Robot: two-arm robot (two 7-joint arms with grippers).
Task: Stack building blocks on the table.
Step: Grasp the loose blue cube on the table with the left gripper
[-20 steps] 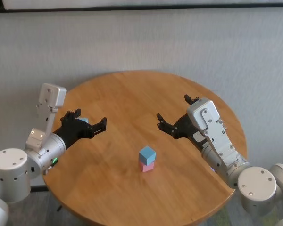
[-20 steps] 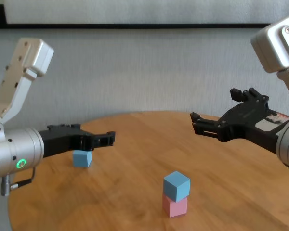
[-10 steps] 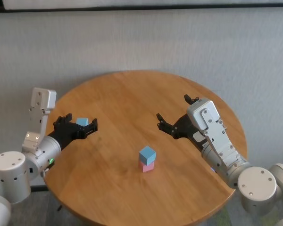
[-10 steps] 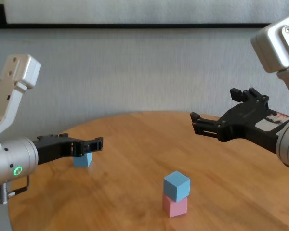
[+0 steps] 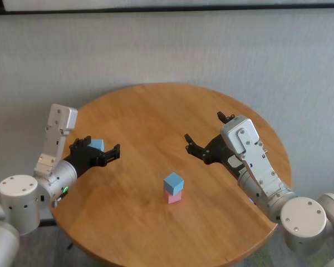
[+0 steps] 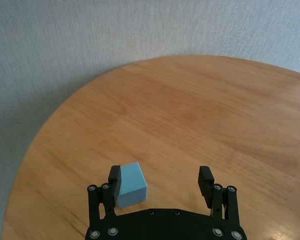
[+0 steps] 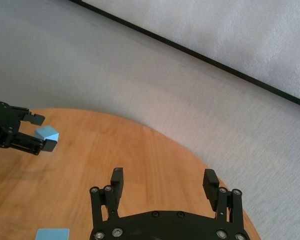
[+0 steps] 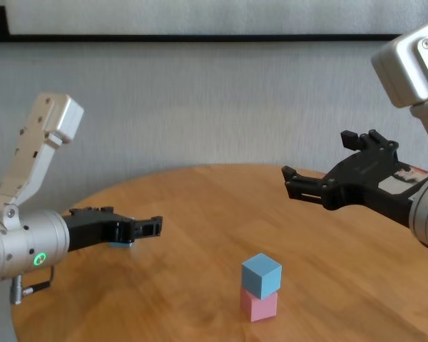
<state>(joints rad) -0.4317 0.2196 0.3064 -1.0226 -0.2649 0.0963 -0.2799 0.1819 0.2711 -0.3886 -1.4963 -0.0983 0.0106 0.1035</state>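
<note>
Grey textured wall stands behind the large round honey-brown wood-grain bench, with a dark strip running along the wall's top. Near the bench's middle, toward the robot, a small matte light blue cube sits on top of a small matte pale pink cube — the blue one is turned a little askew on the pink one, so its corner points forward in the chest view. These two make a short stack, well apart from both arms.

A second small light blue cube rests flat on the bench toward its left edge. It lies beyond and below the fingers of the left tool, not between them. The left tool's fingers are spread wide and released, held low over the wood, gripping nothing. In the chest view this cube is almost fully hidden behind the black fingers.

Over the bench's right half the right tool hangs in the air — well above the surface, pointing toward the bench's middle, its fingers spread wide and empty.
</note>
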